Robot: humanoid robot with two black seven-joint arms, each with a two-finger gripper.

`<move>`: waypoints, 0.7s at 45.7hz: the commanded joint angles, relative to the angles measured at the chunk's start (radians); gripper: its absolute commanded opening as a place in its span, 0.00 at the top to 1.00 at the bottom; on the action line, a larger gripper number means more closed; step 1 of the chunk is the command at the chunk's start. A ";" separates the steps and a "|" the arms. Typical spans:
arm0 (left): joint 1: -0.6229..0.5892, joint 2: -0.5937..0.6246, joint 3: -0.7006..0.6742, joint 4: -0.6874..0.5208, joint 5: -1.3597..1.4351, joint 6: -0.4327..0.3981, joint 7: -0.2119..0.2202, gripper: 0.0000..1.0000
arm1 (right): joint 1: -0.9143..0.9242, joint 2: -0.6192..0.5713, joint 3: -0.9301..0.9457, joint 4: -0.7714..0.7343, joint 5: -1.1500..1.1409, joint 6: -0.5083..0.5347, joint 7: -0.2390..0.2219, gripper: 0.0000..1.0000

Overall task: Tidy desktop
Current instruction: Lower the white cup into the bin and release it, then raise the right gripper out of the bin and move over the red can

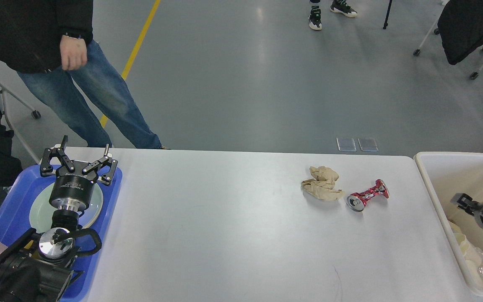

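Left gripper [79, 164] hangs over the tray [9, 212], fingers spread. Right gripper [461, 200] is above the bin [436, 197]; fingers' state unclear. Can [367, 196] and paper [322, 183] lie on the surface [224, 226].

Legible text: none. The crushed red metal drink can [367, 196], lying on the large white rectangular tabletop [224, 226], carries white markings too small to read. The black cylindrical wrist housing [73, 189] of the left arm bears a line of pale lettering, likewise too small to read.
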State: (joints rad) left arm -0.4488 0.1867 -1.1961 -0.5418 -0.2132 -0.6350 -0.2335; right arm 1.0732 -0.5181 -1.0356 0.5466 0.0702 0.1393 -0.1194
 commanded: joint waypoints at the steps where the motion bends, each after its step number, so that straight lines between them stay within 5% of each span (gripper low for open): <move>1: -0.001 -0.001 0.000 -0.001 0.000 0.000 0.000 0.04 | 0.218 -0.005 -0.107 0.151 -0.046 0.134 -0.002 0.00; 15: -0.001 0.000 0.001 -0.001 0.001 0.000 0.000 0.04 | 0.760 0.079 -0.323 0.594 -0.056 0.288 -0.003 0.00; 25: -0.001 0.000 0.001 0.000 0.001 0.000 0.000 0.04 | 1.096 0.133 -0.317 0.821 -0.056 0.589 -0.019 0.00; 32: -0.001 0.000 0.001 -0.001 0.001 0.000 0.000 0.04 | 1.323 0.128 -0.307 1.042 -0.056 0.617 -0.043 0.00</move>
State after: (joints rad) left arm -0.4497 0.1866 -1.1954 -0.5421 -0.2129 -0.6350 -0.2328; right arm 2.2302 -0.3862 -1.3532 1.4313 0.0138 0.7314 -0.1437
